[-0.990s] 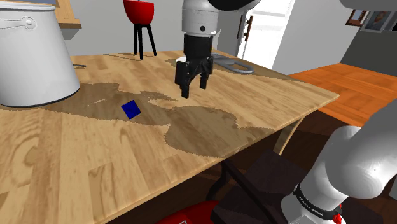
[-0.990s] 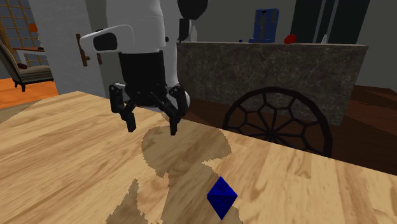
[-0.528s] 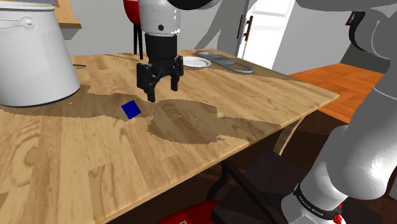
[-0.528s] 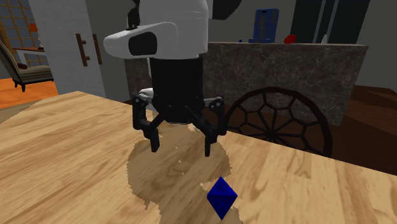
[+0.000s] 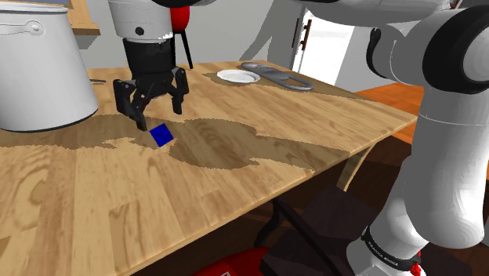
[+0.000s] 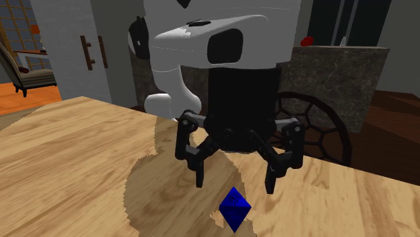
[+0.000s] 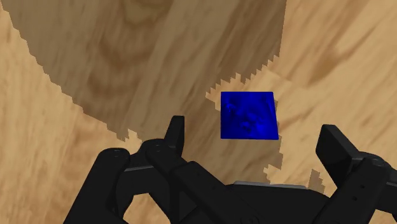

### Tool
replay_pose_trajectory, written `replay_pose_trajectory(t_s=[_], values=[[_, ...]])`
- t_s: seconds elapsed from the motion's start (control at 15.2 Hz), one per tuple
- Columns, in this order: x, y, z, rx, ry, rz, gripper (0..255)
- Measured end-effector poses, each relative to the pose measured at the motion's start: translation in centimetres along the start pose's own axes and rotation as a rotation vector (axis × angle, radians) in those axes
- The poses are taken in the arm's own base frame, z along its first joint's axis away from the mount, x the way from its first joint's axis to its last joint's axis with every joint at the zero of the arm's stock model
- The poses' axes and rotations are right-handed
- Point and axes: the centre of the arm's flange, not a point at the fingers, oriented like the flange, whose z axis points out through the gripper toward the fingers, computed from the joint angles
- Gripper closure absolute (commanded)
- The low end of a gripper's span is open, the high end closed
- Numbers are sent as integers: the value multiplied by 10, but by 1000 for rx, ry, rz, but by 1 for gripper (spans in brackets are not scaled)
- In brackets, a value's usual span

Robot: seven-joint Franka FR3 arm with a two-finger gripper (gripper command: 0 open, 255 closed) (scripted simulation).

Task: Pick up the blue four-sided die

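From here I see the gripper (image 5: 159,118) (image 6: 235,186) (image 7: 254,137) spread wide with nothing in its grasp, hanging just above the wooden table (image 5: 235,188). The blue die (image 5: 161,135) (image 6: 234,209) (image 7: 249,115) lies on the table in line with the gap between the fingers, untouched. I count one die, one large white pot (image 5: 39,70) and one small white plate (image 5: 238,76). Grey walls (image 6: 64,40) and an orange floor (image 5: 447,110) lie beyond.

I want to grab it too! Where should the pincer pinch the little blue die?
Likely from straight above, squeezing two opposite sides of the blue die. It sits low on the table, and the open pincer hangs just above it.
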Motion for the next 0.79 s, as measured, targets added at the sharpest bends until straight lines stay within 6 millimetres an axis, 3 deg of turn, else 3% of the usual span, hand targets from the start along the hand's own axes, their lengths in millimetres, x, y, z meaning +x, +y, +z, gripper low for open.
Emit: replay_pose_trajectory(t_s=[0.46, 0.53, 0.79], values=[[3, -3, 35, -1, 0, 0, 0], [3, -3, 37, -1, 1, 0, 255], [2, -3, 38, -1, 1, 0, 255]])
